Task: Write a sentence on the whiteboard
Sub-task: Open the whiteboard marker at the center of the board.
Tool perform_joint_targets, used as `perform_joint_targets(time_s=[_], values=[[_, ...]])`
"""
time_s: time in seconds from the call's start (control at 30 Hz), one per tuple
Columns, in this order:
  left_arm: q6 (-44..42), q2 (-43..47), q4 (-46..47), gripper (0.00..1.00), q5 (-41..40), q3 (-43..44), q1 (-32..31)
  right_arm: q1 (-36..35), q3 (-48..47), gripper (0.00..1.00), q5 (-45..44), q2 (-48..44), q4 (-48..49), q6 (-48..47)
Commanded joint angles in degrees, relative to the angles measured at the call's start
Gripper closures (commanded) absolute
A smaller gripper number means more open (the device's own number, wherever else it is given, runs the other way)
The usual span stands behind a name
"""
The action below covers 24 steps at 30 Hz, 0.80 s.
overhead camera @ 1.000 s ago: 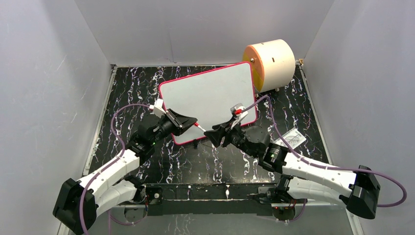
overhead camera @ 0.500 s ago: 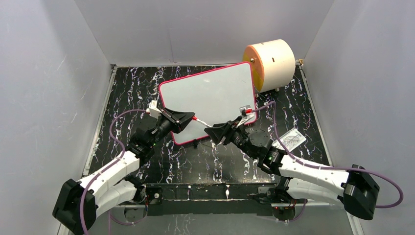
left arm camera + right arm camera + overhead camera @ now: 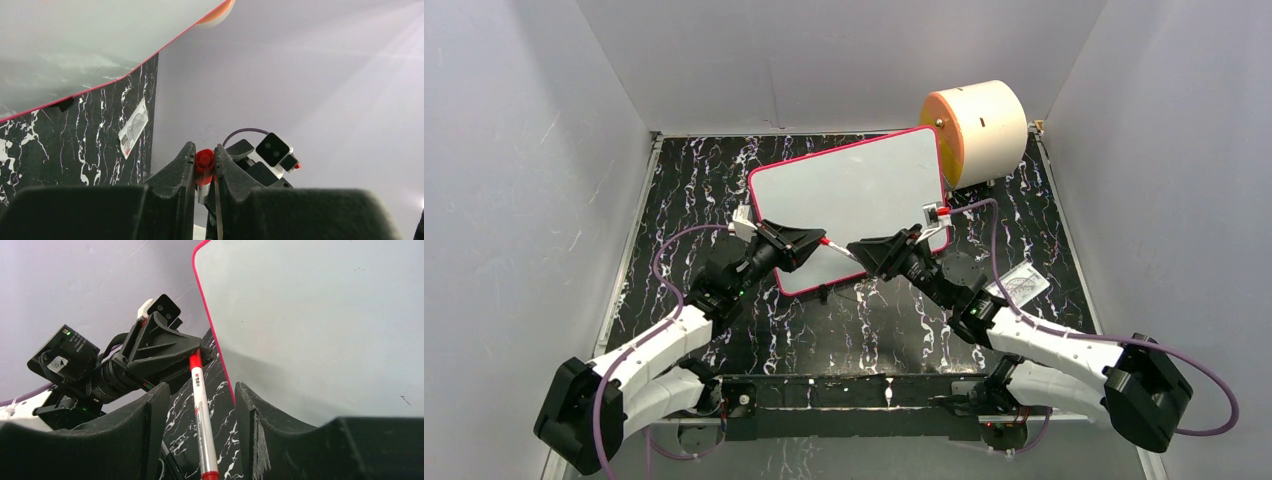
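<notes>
- Whiteboard (image 3: 854, 190): lies flat toward the back edge of the table (image 3: 684, 200), skewed, its far right corner just beside the cream cylinder (image 3: 984, 125) in the table's back right corner. Its face is bare in all three views, with no red stroke on it, so none of the writing is done.
- Marker (image 3: 839, 248): held in the air over the board's near edge, level and pointing across from one arm to the other, well short of a writing attitude.
- Left gripper (image 3: 809, 243): clamped narrow on the marker's red end, which the left wrist view shows pinched between the two fingers (image 3: 186, 160).
- Right gripper (image 3: 864, 250): jaws half spread, one on each side of the marker's white barrel, with a gap on both sides in its wrist view; it grips nothing.
- Stage, as I judge it: preparing the pen, probably passing it over or pulling its cap. Whether the red end is the cap or the tail is hard to tell from here.
- Left to do: close on the barrel, free the tip, bring it down to the board, and write every word.
</notes>
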<state>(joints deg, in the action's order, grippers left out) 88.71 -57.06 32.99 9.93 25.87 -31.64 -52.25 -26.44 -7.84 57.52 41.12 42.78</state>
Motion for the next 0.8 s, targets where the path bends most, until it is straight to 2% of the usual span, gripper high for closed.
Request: perform_joint_targets(time_s=[0.0, 0.37, 0.77], values=[[0.52, -0.24, 2.22, 1.0, 1.37, 1.81, -0.15, 1.43, -1.12, 0.42, 6.75, 1.7, 6.26, 2.65], [0.41, -0.9, 2.86, 1.0, 0.88, 2.24, -0.15, 1.67, -1.95, 0.44, 9.77, 4.04, 5.59, 4.58], [0.25, -1.21, 2.87, 1.0, 0.67, 2.08, -0.18, 1.64, -1.53, 0.55, 9.21, 4.44, 7.67, 5.24]])
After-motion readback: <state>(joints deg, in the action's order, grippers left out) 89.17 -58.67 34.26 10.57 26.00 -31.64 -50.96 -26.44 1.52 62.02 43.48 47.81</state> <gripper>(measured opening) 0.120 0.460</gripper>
